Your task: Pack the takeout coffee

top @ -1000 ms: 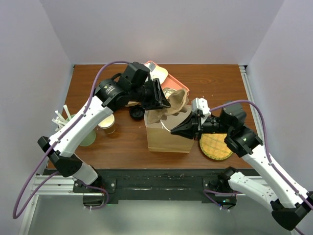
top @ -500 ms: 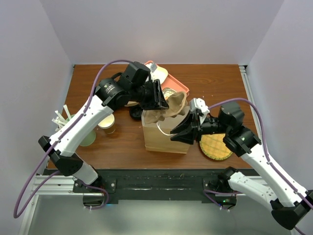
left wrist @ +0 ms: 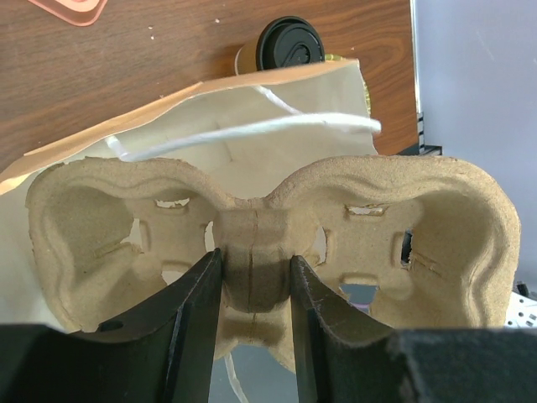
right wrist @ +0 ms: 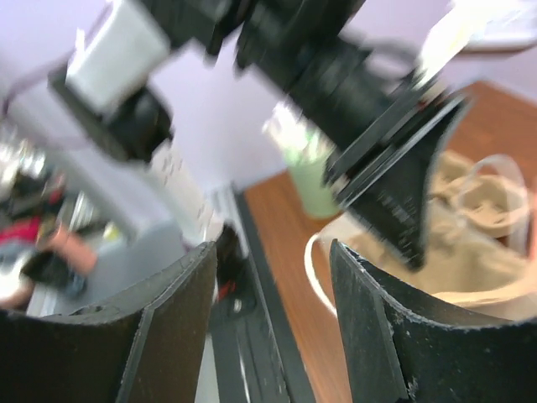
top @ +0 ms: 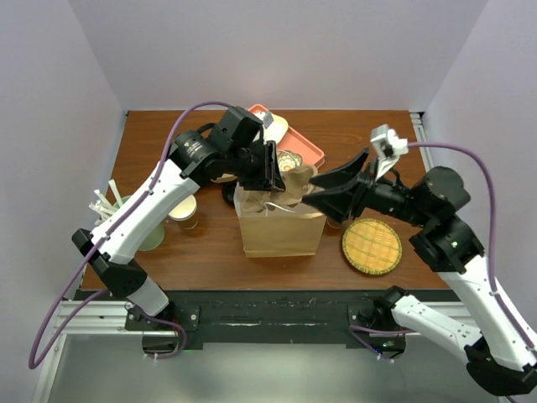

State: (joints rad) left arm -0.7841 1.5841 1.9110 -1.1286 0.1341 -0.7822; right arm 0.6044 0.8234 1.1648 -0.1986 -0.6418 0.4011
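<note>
Wooden table (top: 361, 134), left pincer (left wrist: 253, 260) clamped on carrier (left wrist: 436, 210), right pincer (right wrist: 273, 252) apart, takeout coffee (left wrist: 289, 42) half-hidden behind bag (left wrist: 210, 117)

No legible text, label, brand or number was noted in any view. The paper bag (top: 281, 237) and the pulp cup carrier (left wrist: 252, 243) showed plain faces. The right wrist view was too blurred to read.

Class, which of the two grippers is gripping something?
The left gripper: it is shut on the centre ridge of the pulp cup carrier, at the mouth of the paper bag. The right gripper is spread open, holding nothing.
</note>
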